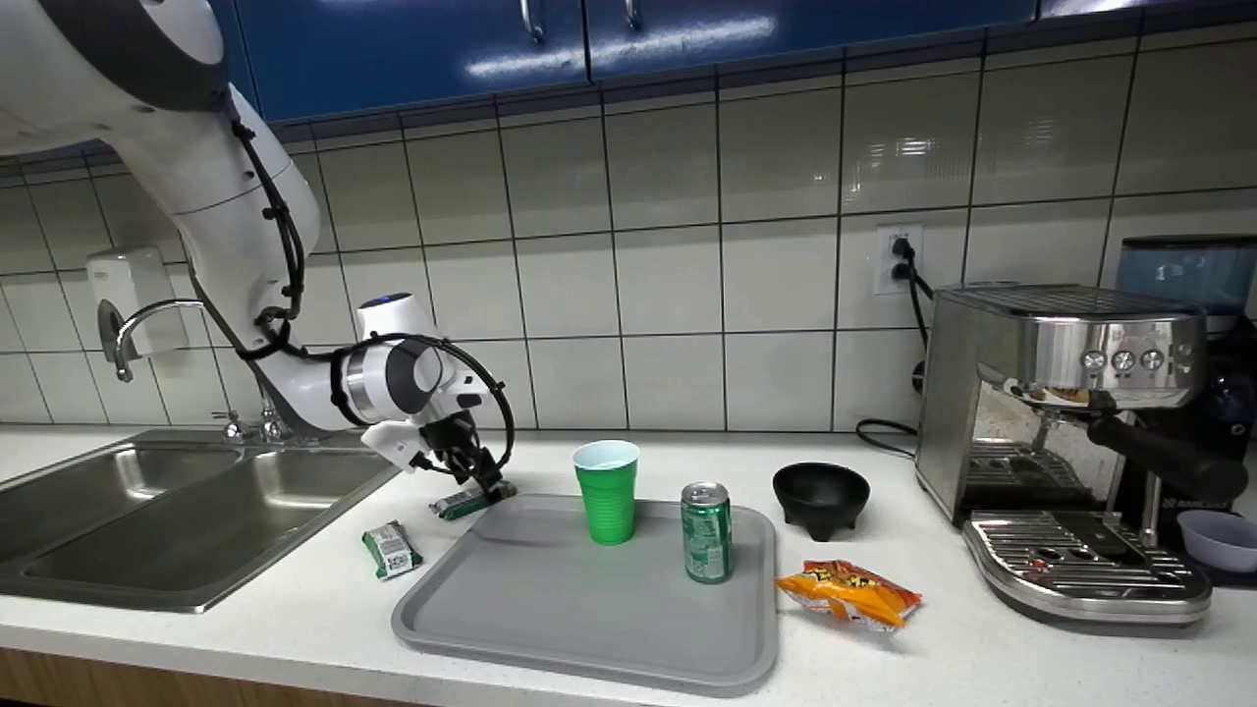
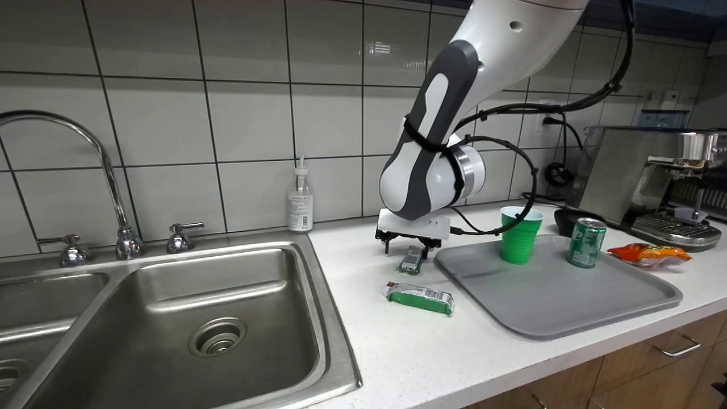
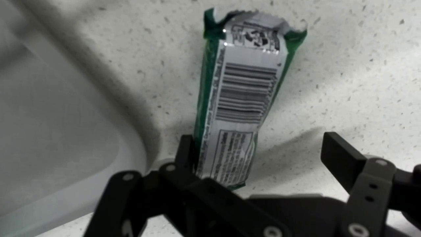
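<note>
My gripper (image 3: pixel 258 143) is open, low over the white counter, its fingers set wide apart. Between them lies the near end of a green and silver snack bar (image 3: pixel 243 92), barcode side up. The left finger (image 3: pixel 185 151) sits right against the bar's edge; whether it presses on it I cannot tell. A broad gap separates the right finger (image 3: pixel 342 158) from the bar. In an exterior view the same bar (image 2: pixel 411 261) pokes out from under the gripper (image 2: pixel 406 250). A second green bar (image 2: pixel 420 297) rests on the counter closer to the front.
Beside the bars is a grey tray (image 1: pixel 589 609) carrying a green cup (image 1: pixel 609 501) and a green can (image 1: pixel 707 540). Past it are a black bowl (image 1: pixel 821 494), an orange snack bag (image 1: pixel 852 592) and a coffee machine (image 1: pixel 1061 393). A steel sink (image 2: pixel 335 341) borders the opposite side.
</note>
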Tool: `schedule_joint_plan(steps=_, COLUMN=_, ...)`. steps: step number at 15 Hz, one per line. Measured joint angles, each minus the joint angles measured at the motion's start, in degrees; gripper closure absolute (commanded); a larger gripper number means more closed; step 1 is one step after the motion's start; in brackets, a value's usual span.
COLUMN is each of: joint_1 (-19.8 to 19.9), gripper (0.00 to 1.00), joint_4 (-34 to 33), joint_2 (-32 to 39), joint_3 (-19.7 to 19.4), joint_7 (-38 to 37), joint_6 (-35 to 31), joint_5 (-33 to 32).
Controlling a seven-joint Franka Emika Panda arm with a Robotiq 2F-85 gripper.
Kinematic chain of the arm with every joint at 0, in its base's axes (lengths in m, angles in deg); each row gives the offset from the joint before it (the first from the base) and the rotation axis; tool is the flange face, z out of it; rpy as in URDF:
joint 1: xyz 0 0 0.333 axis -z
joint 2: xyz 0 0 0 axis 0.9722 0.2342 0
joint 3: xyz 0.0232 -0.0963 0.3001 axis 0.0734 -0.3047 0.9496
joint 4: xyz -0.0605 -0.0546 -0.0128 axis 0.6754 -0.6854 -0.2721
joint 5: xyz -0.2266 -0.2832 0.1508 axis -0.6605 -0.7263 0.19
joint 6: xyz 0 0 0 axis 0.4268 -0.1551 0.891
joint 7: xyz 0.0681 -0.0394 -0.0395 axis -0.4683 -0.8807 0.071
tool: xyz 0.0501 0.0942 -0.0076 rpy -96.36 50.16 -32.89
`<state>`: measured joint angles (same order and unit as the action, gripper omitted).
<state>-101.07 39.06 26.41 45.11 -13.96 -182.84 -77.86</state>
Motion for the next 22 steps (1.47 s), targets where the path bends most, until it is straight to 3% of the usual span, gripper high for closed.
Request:
schedule_joint_plan(steps=7, joint_1=0.0, gripper=0.0, joint_4=-0.2, joint_2=0.0, joint_3=0.0, joint_7=-0.4, joint_6=0.0, joint_5=0.0)
schedule_joint_plan(steps=8, joint_1=0.0, gripper=0.04, joint_4=-0.2, joint_2=0.0, joint_3=0.0, joint_7=-0.4, joint_6=0.0, joint_5=0.0)
schedule_joint_plan(steps=10, joint_1=0.0, gripper=0.29, joint_4=-0.2, joint_2=0.0, joint_3=0.0, joint_7=-0.5, joint_6=0.0, joint_5=0.0)
schedule_joint_plan(steps=12, joint_1=0.0, gripper=0.38, joint_4=-0.3, joint_2=0.0, joint_3=0.0, joint_7=-0.6, joint_6=0.0, joint_5=0.1)
schedule_joint_plan(steps=18, joint_1=0.0, gripper=0.84, joint_4=-0.5, joint_2=0.0, joint_3=0.0, joint_7=-0.8, joint_6=0.0, joint_5=0.2)
schedule_joint_plan(steps=22, joint_1=0.0, gripper=0.84, joint_4=-0.7, joint_2=0.0, joint_3=0.0, joint_7=-0.8, joint_6=0.0, joint_5=0.3)
